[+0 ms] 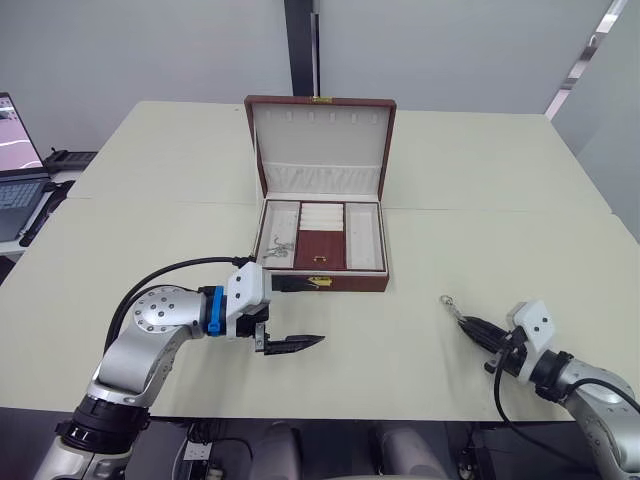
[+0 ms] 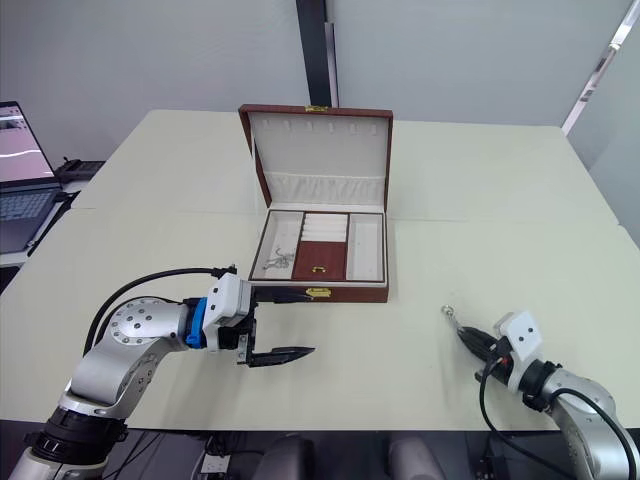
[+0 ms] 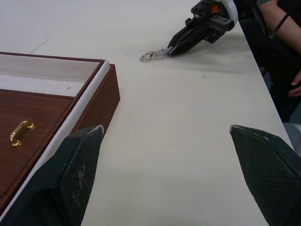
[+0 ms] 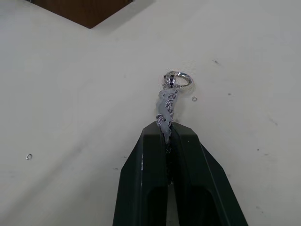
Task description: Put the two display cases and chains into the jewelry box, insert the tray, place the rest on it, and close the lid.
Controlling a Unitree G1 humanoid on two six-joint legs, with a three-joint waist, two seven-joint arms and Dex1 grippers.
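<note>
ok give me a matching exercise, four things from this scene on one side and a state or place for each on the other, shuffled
Things:
1. left hand
2. right hand
3. lid
4. tray

States or places:
a. standing up open behind the box
b. shut on a chain on the table
c. seated in the jewelry box, chains in its left compartment
d. open, over bare table in front of the box

Pairs: 1-d, 2-b, 3-a, 4-c
</note>
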